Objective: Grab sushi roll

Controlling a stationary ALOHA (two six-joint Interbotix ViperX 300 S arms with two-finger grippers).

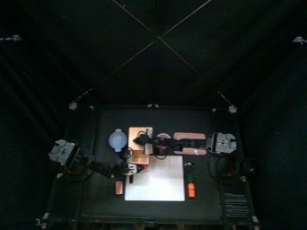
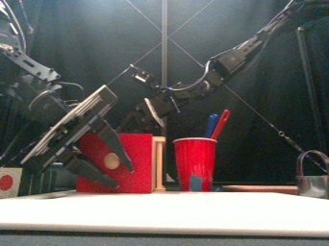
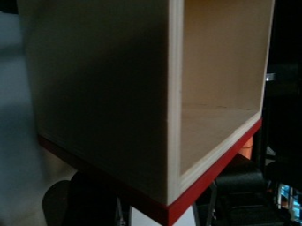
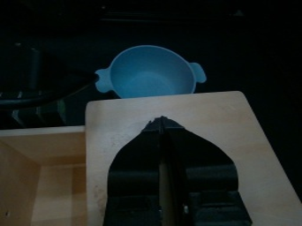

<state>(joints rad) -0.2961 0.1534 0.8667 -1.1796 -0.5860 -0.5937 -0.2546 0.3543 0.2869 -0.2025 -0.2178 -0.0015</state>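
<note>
Blue bowl [image 4: 148, 72] beyond wooden box [image 4: 177, 115] (perhaps touching).

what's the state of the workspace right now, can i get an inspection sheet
surface: black table with a white sheet at its front
job's things: sushi roll, nothing seen
clutter: wooden box with red edge; light blue bowl; red cup holding pens; orange thing with a green top; small container with a looped handle
grippers: right end effector shut, over the box's top face; left end effector close to the box, jaws hidden
cables: dark cable beside the bowl
surroundings: black curtains all round
</note>
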